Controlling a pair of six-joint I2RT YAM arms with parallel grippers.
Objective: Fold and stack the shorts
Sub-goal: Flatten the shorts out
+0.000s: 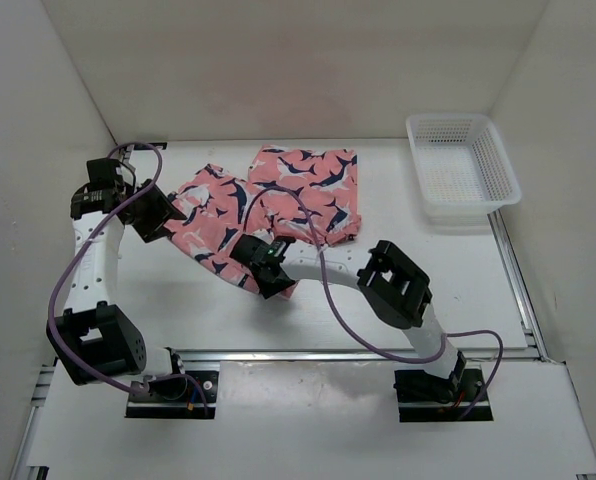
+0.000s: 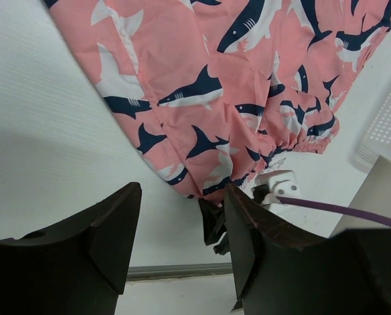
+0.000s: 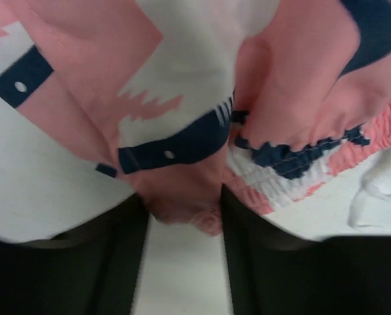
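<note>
The coral-pink shorts (image 1: 278, 195) with the navy-and-white print lie crumpled at the table's middle. My right gripper (image 1: 268, 268) is at their near corner. In the right wrist view its fingers (image 3: 182, 210) are closing on a bunched fold of the shorts' hem (image 3: 182, 85). My left gripper (image 1: 166, 215) sits at the shorts' left edge. In the left wrist view it (image 2: 182, 197) is open and empty over bare table, just short of the shorts (image 2: 248, 98). The right gripper's fingers (image 2: 215, 226) show there, closing on the corner.
A white mesh basket (image 1: 463, 170) stands at the back right; it also shows in the left wrist view (image 2: 386, 131). White walls close in the back and both sides. A metal rail (image 1: 348, 352) runs along the near edge. A purple cable (image 1: 328, 290) loops over the right arm.
</note>
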